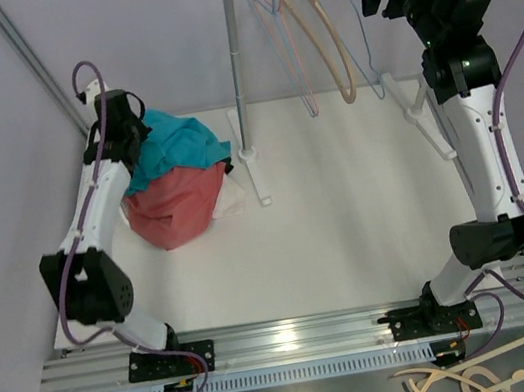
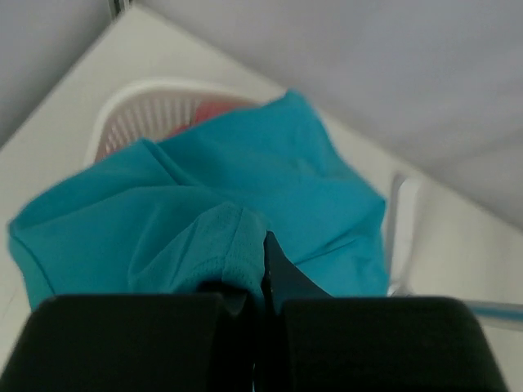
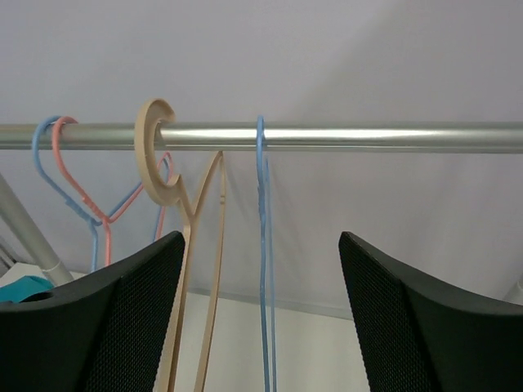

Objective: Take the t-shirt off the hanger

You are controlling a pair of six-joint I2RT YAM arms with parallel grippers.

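One move remains: left fingers (image 2: 131, 343), clamped on t-shirt (image 2: 245, 188) over basket (image 2: 147, 106), should release; right fingers (image 3: 106, 318) apart by hanger (image 3: 263, 245).

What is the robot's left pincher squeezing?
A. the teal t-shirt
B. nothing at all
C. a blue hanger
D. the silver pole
A: in the left wrist view the left gripper is shut on a fold of the teal t-shirt, which is lying bunched up over the white basket.
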